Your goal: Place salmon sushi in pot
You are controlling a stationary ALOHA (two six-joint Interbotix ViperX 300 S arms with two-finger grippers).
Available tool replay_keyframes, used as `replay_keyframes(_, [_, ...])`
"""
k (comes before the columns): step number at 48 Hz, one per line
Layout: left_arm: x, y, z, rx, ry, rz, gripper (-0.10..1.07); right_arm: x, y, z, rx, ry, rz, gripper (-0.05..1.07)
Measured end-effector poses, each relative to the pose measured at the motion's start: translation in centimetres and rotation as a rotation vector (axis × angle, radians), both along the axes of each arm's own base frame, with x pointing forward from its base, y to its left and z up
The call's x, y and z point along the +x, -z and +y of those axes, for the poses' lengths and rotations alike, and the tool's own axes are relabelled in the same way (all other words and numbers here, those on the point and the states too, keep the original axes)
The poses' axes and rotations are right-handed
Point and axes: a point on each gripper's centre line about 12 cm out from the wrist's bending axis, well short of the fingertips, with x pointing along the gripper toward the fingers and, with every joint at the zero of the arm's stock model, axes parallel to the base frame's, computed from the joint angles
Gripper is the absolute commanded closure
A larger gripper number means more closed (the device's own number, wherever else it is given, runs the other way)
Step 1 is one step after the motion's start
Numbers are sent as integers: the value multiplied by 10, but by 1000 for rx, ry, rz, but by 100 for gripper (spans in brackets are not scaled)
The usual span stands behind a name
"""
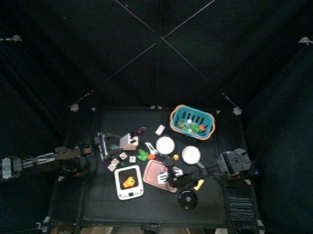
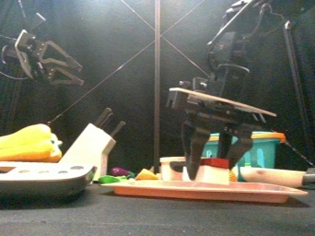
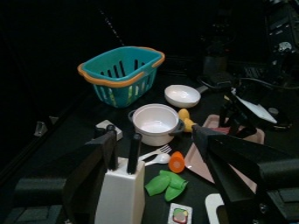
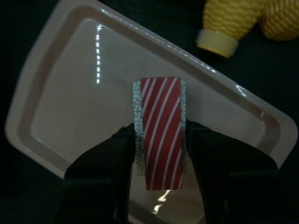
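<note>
From above, your right hand (image 1: 175, 175) hangs over the pink tray (image 1: 156, 171), which lies on the surface (image 1: 98, 206) just beside the white pot (image 1: 166, 145); the teal basket (image 1: 191, 119) stands beyond the pot.

At table height, your right hand's fingers (image 2: 194, 147) straddle the salmon sushi (image 2: 215, 170) on the tray (image 2: 209, 191). Your left hand (image 2: 55, 63) hangs high, well apart from the tray; it is open.

From your left wrist, the pot (image 3: 156, 122) sits near the basket (image 3: 121, 73).

From your right wrist, the striped sushi (image 4: 163, 131) lies on the tray (image 4: 82, 79) gripped between the fingers (image 4: 111, 162), with corn (image 4: 247, 19) beyond the tray.
</note>
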Motion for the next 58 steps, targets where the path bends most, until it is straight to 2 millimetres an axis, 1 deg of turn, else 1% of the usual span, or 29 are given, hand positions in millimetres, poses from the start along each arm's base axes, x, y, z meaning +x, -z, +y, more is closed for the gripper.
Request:
replay_keyframes(5, [-1, 4, -3, 2, 16, 1, -5, 3, -16, -10, -48, -34, -35, 50])
replay_keyframes(9, [-2, 11, -9, -3, 53, -3, -5, 4, -29, -23, -86, -65, -44, 50])
replay_keyframes(12, [-1, 13, -15, 1, 86, -11, -5, 4, -38, -35, -108, -83, -40, 50])
replay_keyframes(16, [0, 11, -23, 17, 141, -33, -5, 3, -47, -55, -138, -99, -28, 50])
replay_keyframes(21, [3, 10, -32, 54, 205, -40, -5, 0, -53, -80, -173, -125, 10, 50])
replay_keyframes(26, [7, 13, -38, 61, 252, -35, -5, -4, -53, -104, -184, -141, 61, 50])
replay_keyframes(30, [13, 20, -41, 60, 283, -9, -5, -7, -52, -120, -174, -151, 96, 50])
replay_keyframes(34, [19, 26, -42, 52, 303, 17, -5, -11, -49, -133, -167, -161, 130, 50])
replay_keyframes(42, [32, 35, -46, 36, 348, 55, -5, -17, -49, -154, -171, -157, 159, 50])
replay_keyframes(46, [36, 39, -48, 27, 365, 71, -5, -18, -45, -162, -171, -151, 158, 50])
replay_keyframes(51, [39, 40, -49, 23, 374, 77, -5, -19, -35, -170, -160, -151, 146, 50])
replay_keyframes(58, [40, 39, -49, 23, 376, 75, -5, -19, -26, -171, -128, -158, 106, 50])
